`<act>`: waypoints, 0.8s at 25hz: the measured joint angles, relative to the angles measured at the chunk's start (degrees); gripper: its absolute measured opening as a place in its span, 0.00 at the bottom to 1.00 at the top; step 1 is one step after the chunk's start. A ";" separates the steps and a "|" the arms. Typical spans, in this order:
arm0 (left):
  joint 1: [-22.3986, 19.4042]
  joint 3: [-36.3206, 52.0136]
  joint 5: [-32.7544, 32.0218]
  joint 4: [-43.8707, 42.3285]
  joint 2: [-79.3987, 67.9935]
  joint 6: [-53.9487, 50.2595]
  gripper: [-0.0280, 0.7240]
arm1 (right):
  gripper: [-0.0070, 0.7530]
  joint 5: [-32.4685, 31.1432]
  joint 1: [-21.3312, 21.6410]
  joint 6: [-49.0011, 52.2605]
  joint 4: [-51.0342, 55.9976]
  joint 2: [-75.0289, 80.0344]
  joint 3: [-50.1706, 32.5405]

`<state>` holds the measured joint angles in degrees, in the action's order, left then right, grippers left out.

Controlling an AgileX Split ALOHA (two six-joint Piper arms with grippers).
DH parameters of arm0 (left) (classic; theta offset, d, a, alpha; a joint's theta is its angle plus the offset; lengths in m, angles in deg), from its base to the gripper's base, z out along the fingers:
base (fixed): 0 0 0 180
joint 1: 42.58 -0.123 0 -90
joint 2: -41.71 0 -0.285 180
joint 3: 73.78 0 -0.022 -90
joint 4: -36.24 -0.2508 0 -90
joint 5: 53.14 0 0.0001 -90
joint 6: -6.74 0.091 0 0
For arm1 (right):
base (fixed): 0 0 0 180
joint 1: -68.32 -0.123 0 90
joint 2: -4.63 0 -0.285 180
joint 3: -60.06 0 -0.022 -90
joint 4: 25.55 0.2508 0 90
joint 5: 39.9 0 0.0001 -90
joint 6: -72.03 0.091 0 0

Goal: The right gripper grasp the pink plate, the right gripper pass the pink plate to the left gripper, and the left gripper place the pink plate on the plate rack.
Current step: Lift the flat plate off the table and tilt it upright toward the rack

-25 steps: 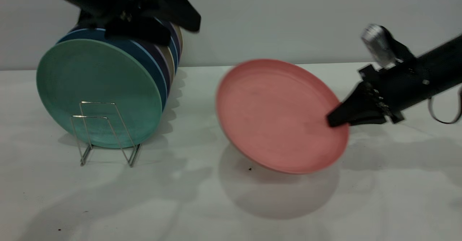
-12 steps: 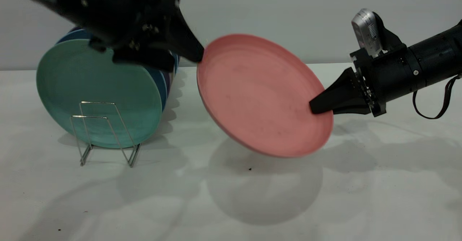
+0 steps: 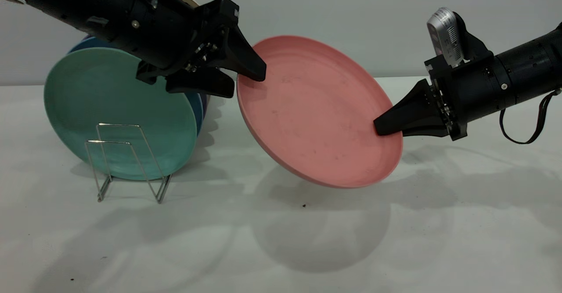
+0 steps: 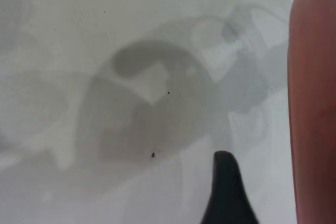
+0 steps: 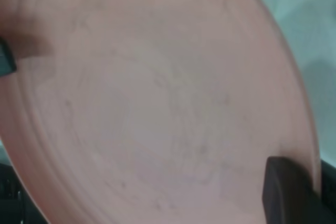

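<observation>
Right gripper (image 3: 381, 127) clamps the pink plate (image 3: 316, 113) by its rim, tilted in mid-air, so your left gripper (image 3: 248, 82), jaws spread astride the opposite rim, can take over beside the plate rack (image 3: 127, 161)

bare table (image 3: 395, 240) below pink plate (image 3: 316, 113), stacked plates (image 3: 118, 108) crowding plate rack (image 3: 127, 161)

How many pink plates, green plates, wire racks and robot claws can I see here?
Pink plate: 1
Green plate: 1
Plate rack: 1
Grippers: 2, the left gripper at the pink plate's upper rim and the right gripper shut on its lower rim
Total: 5
More plates stand behind the green one, too hidden to count.
</observation>
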<state>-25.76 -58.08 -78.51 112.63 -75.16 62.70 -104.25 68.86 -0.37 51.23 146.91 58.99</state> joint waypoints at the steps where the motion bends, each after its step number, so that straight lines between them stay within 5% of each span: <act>1: 0.00 0.00 0.00 0.43 -0.28 0.41 0.70 | 0.03 0.06 0.00 0.00 0.06 0.00 0.00; 9: 0.00 0.00 -1.31 0.95 -0.45 2.96 0.27 | 0.03 0.23 0.00 -0.24 0.23 0.00 0.00; 16: -0.05 -0.05 -0.92 0.77 -0.45 3.66 0.21 | 0.05 0.08 0.00 -0.65 1.23 0.00 0.00; 20: -0.05 -0.05 -0.73 0.77 -0.56 3.87 0.19 | 0.17 -0.87 0.00 -0.59 3.93 0.00 0.00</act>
<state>-25.81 -58.13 -79.24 113.40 -75.71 66.57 -105.12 68.86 -0.96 55.15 146.91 58.99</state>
